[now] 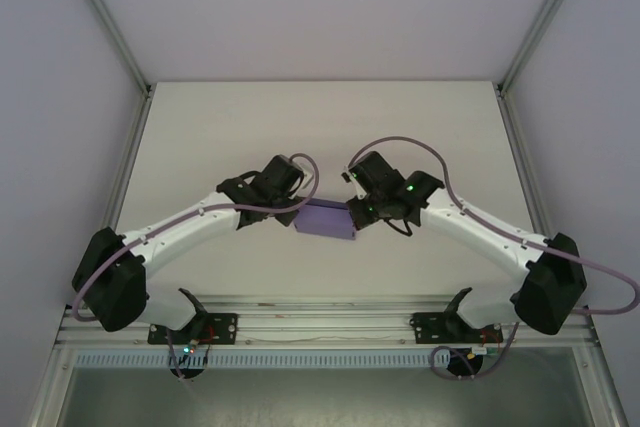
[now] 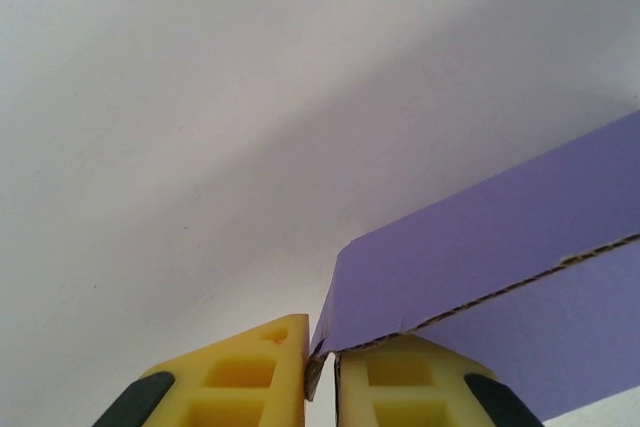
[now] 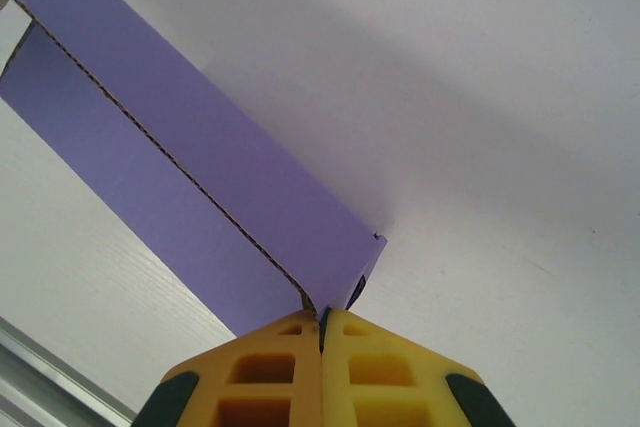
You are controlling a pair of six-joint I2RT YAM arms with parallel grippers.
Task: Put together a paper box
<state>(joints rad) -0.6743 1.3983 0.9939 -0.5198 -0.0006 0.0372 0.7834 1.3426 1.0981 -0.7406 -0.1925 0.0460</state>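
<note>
The paper box, with a raw cut edge showing, sits over the middle of the table between my arms. My left gripper pinches one end corner, jaws nearly together, and my right gripper clamps the other end tight. I judge I'm folding a wall, so next both wrists must turn together about its crease without tearing it.

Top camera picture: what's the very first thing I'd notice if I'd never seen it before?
The purple paper box pops out first, mid-picture against the white table, between two arms. The left hand pinches its left end and the right hand pinches its right end; up close, their yellow fingers are shut on the card's edge.
</note>
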